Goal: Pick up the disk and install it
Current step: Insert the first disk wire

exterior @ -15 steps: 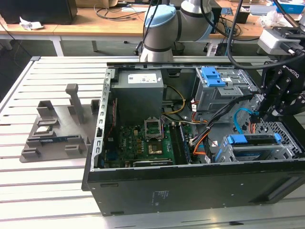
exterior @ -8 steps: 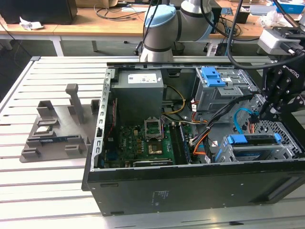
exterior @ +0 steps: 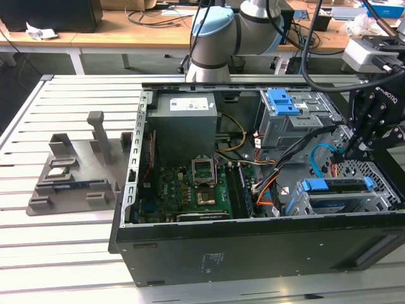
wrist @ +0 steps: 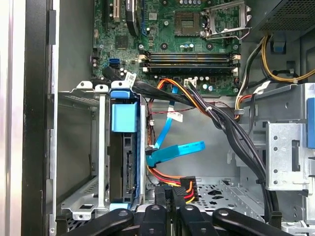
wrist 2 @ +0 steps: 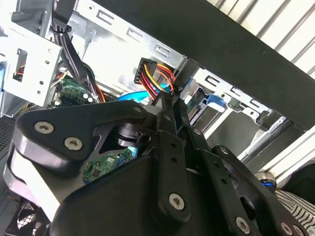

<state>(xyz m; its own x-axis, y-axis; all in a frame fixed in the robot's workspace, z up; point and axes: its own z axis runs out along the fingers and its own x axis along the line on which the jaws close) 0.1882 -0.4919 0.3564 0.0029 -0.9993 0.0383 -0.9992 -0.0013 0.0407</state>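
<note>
Exterior view, disk: the disk [exterior: 338, 202] stands on edge in the bay [exterior: 373, 206] at the corner of the case [exterior: 253, 247] on the exterior view's right. Its blue carrier edge faces the boards. The case lies open on the table [exterior: 63, 253].
Exterior view, jaws: they hang just above and behind the bay, apart from the disk, among the loose cables.
Second wrist view, jaws: nearly closed, most likely with something between them. Their tips are just beside the power plug [wrist 2: 150, 73] with its coloured wires; I cannot tell whether they touch it.
First wrist view, disk: it stands edge-on in the bay [wrist: 101, 162], with the blue carrier tab [wrist: 124, 117] toward the motherboard. It looks seated, so the placing step seems done.
First wrist view, jaws: beside the bay, near the disk's connector end but not on it. The power plug [wrist: 189, 189] lies against them.
Handling: probably stiff and fairly heavy for its size, with smooth metal faces that could slip. It is likely sensitive to knocks.
Where to grip: across the long side edges or the plastic carrier, never the circuit side or the connector.
</note>
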